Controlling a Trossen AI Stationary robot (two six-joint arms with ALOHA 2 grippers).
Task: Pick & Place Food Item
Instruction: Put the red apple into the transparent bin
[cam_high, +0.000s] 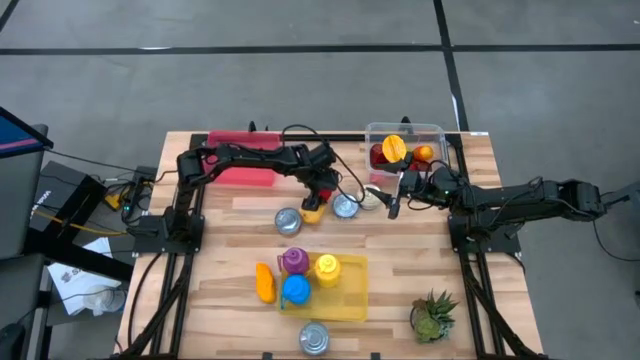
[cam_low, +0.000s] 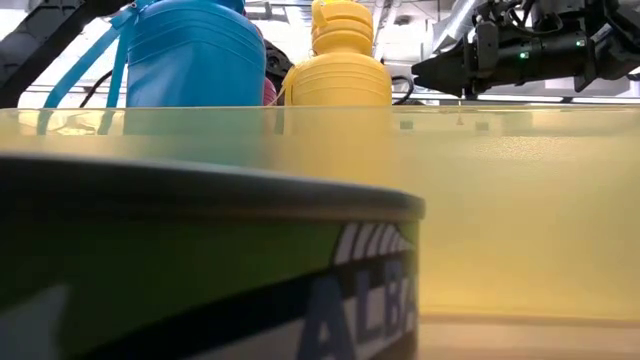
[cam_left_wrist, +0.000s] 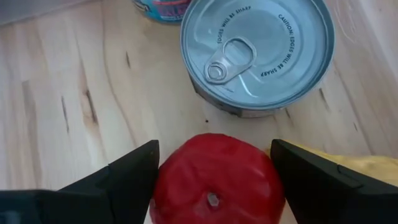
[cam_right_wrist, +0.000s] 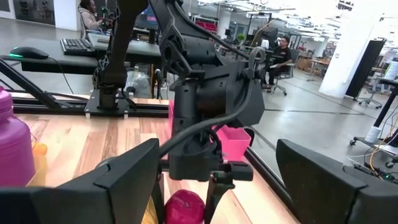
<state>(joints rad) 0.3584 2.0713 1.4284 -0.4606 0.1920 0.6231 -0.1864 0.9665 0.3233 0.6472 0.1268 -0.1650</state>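
Where the overhead camera looks down, the wooden tabletop (cam_high: 230, 215) stands on a grey floor, and the left claw (cam_high: 318, 196) hangs near its middle over a red food item, beside two tin cans (cam_high: 288, 221); the right claw (cam_high: 397, 195) waits just in front of a clear bin (cam_high: 437, 130). From table height, a green-labelled can (cam_low: 200, 270) and a yellow tray (cam_low: 520, 210) fill the foreground, with blue and yellow bottles (cam_low: 340, 60) behind. Through the left wrist, the red food item (cam_left_wrist: 217, 180) sits between parted fingers (cam_left_wrist: 124, 177) on pale planks, near a pull-tab can (cam_left_wrist: 258, 53). Through the right wrist, its own fingers stand apart; beyond lies an office with seated people (cam_right_wrist: 283, 53).
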